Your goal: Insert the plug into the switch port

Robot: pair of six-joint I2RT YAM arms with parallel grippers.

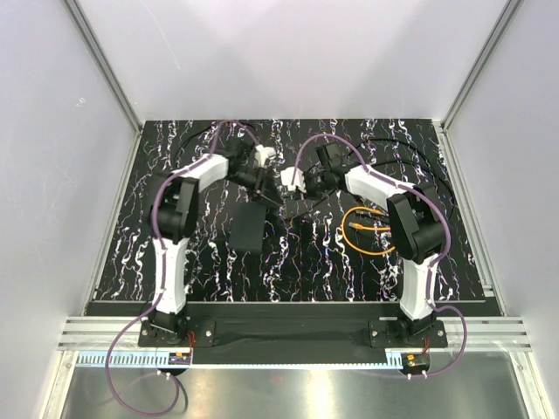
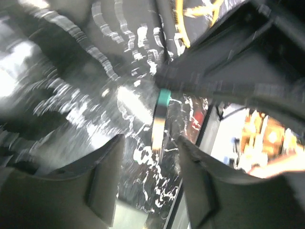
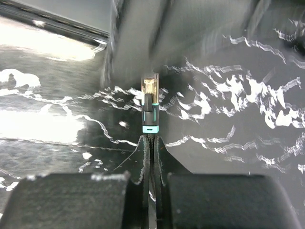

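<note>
- Low in the right wrist view, the right gripper (image 3: pixel 150 143) is pinched fully together just behind the teal boot of the plug (image 3: pixel 150 107). The plug sticks straight out past the fingertips, its clear, gold-flecked tip aimed at the top of the frame.
- Low in the left wrist view, the left gripper (image 2: pixel 151 140) has its jaws well apart and nothing between them. The teal boot shows beyond the gap, blurred.
- Right of centre in the top view, the orange cable (image 1: pixel 367 231) lies coiled on the table (image 1: pixel 332 271) beside the right arm, well apart from the box.
- Left of centre in that view, the black box (image 1: pixel 249 225) lies flat on the table, just below the left gripper in the picture. I cannot tell whether the two touch. The port is not visible in any view.
- Further up, the two grippers sit close together near the middle of the table, by the box's far end.
- Judged step: the plug is gripped but not yet lined up with the port.
- The next move probably calls for the left gripper to steady the box, then a slow, square approach of the tip to the narrow edge.
</note>
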